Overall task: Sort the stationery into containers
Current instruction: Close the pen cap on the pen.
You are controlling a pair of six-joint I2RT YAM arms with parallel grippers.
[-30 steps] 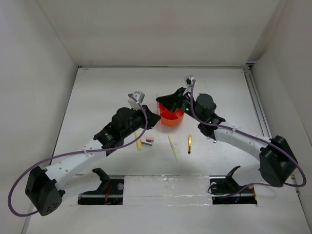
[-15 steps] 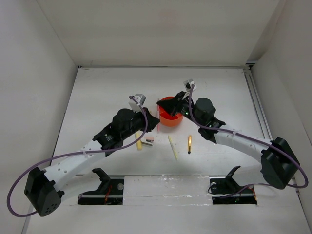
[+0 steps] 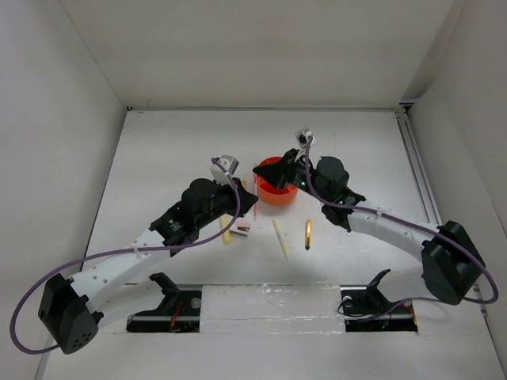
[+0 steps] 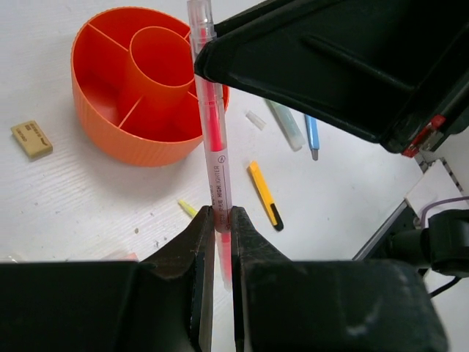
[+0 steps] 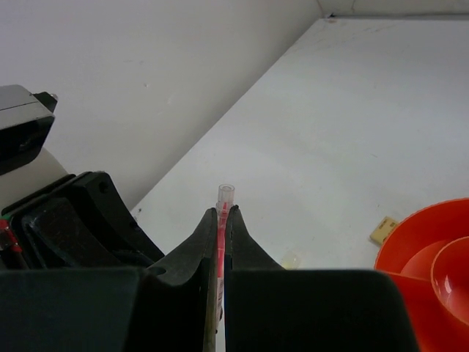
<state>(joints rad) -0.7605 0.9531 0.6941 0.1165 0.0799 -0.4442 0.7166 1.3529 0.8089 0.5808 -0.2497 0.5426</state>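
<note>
A pink pen (image 4: 212, 147) stands nearly upright, held at both ends. My left gripper (image 4: 221, 220) is shut on its lower end. My right gripper (image 5: 221, 213) is shut on its upper end, with the clear cap (image 5: 225, 192) sticking out past the fingertips. In the top view the two grippers meet just left of the round orange organiser (image 3: 279, 192), the left gripper (image 3: 250, 199) below the right gripper (image 3: 260, 169). The organiser (image 4: 110, 121) looks empty in the compartments that show. Its rim also shows in the right wrist view (image 5: 429, 220).
A tan block (image 4: 31, 138) lies left of the organiser. A pale marker (image 4: 284, 125), a blue pen (image 4: 312, 136) and a yellow-and-black pen (image 4: 265, 194) lie right of it. In the top view a pale yellow marker (image 3: 226, 232), pink-white stapler (image 3: 241, 228), pencil (image 3: 280, 239) and gold pen (image 3: 308, 233) lie in front.
My right gripper has come down a little. My left wrist has followed slightly. Both stay shut on the pink pen.
</note>
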